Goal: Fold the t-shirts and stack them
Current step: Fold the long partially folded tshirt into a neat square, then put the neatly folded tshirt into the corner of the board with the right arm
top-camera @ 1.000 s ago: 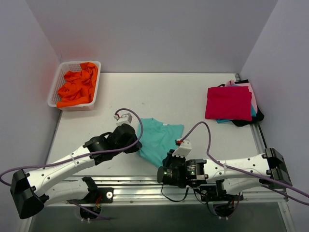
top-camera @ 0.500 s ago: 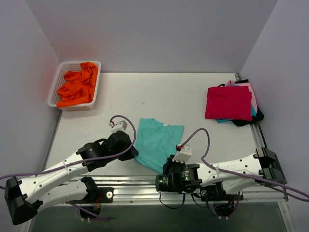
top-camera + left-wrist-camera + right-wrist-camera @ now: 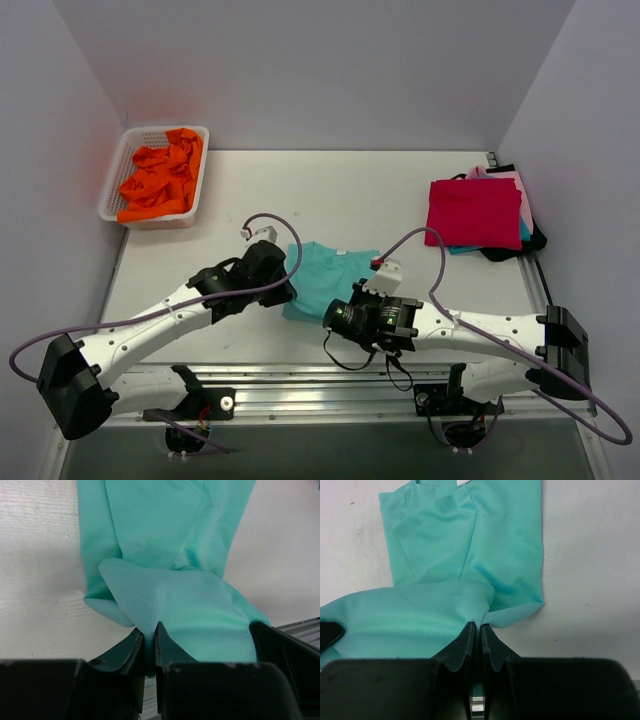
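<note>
White table (image 3: 400,200), left claw (image 3: 149,631) and right claw (image 3: 475,627) each clamped on near edge of teal t-shirt (image 3: 335,275), rest spread ahead

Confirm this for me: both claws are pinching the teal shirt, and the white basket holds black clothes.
One slip: the white basket holds orange clothes, not black; the top external view shows it. The left claw and right claw do pinch the teal shirt.

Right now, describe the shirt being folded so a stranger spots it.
Find the white table and look front-centre. The teal t-shirt lies there, pinched by both jaws; the others sit in the right-hand stack or the basket.
</note>
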You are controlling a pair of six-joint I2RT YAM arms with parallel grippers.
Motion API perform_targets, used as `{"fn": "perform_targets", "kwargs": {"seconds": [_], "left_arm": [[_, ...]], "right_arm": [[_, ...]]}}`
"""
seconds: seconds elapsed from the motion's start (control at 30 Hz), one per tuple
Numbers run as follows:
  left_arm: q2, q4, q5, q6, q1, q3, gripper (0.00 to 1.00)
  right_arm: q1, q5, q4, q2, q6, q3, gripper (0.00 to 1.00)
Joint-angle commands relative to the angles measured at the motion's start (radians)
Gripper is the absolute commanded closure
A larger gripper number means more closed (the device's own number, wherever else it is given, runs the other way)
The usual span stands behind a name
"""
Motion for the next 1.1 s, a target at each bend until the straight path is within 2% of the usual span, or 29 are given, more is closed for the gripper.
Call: {"fn": "perform_targets", "kwargs": {"seconds": [0.0, 0.3, 0.37, 0.43, 0.47, 0.5, 0.53, 0.57, 0.6, 0.63, 0.67, 0.7, 0.77, 0.8, 0.87, 0.9, 1.0, 1.03, 1.07], "left_arm": [[0.027, 0.063, 0.043, 0.041, 0.04, 0.043, 0.83], [0.121, 0.116, 0.107, 0.085, 0.152, 0.077, 0.82], [0.171, 0.138, 0.144, 0.113, 0.198, 0.118, 0.81], [0.287, 0.175, 0.201, 0.137, 0.276, 0.165, 0.8], [0.344, 0.208, 0.246, 0.156, 0.302, 0.236, 0.77], [0.475, 0.222, 0.274, 0.172, 0.324, 0.288, 0.67], [0.555, 0.231, 0.335, 0.232, 0.368, 0.354, 0.48], [0.655, 0.181, 0.356, 0.276, 0.384, 0.447, 0.17], [0.87, 0.103, 0.359, 0.318, 0.402, 0.737, 0.06], [0.975, -0.001, 0.312, 0.368, 0.417, 0.913, 0.06], [1.081, -0.173, 0.328, 0.39, 0.446, 1.087, 0.06], [1.249, -0.24, 0.366, 0.407, 0.459, 1.41, 0.06], [1.344, -0.391, 0.377, 0.413, 0.48, 1.631, 0.06], [1.361, -0.399, 0.394, 0.413, 0.486, 1.69, 0.06], [1.306, -0.331, 0.396, 0.416, 0.497, 1.633, 0.06], [1.212, -0.285, 0.387, 0.416, 0.508, 1.488, 0.06], [1.039, -0.123, 0.376, 0.421, 0.534, 1.288, 0.06], [1.01, -0.103, 0.368, 0.423, 0.539, 1.202, 0.06], [0.96, -0.071, 0.361, 0.424, 0.542, 1.166, 0.06]], "right_arm": [[-0.052, -0.004, 0.01, -0.018, -0.133, -0.004, 1.0], [-0.158, -0.064, 0.126, 0.031, -0.271, -0.005, 1.0], [-0.233, -0.087, 0.16, 0.055, -0.324, 0.015, 1.0], [-0.314, -0.148, 0.231, 0.126, -0.43, 0.039, 1.0], [-0.424, -0.174, 0.254, 0.158, -0.465, 0.08, 1.0], [-0.481, -0.229, 0.306, 0.243, -0.498, 0.11, 1.0], [-0.542, -0.269, 0.323, 0.3, -0.528, 0.149, 0.91], [-0.643, -0.281, 0.323, 0.361, -0.57, 0.208, 0.47], [-0.685, -0.245, 0.27, 0.505, -0.579, 0.38, 0.13], [-0.727, -0.227, 0.209, 0.587, -0.59, 0.495, 0.0], [-0.783, -0.199, 0.125, 0.66, -0.572, 0.623, 0.0], [-0.802, -0.177, 0.01, 0.784, -0.576, 0.849, 0.0], [-0.819, -0.145, -0.075, 0.86, -0.572, 1.005, 0.0], [-0.815, -0.137, -0.08, 0.852, -0.57, 1.044, 0.0], [-0.805, -0.131, -0.028, 0.777, -0.596, 0.994, 0.0], [-0.804, -0.131, 0.02, 0.749, -0.611, 0.913, 0.0], [-0.811, -0.189, 0.156, 0.622, -0.674, 0.758, 0.0], [-0.813, -0.22, 0.212, 0.58, -0.703, 0.613, 0.0], [-0.814, -0.314, 0.349, 0.49, -0.728, 0.528, 0.0]]}}
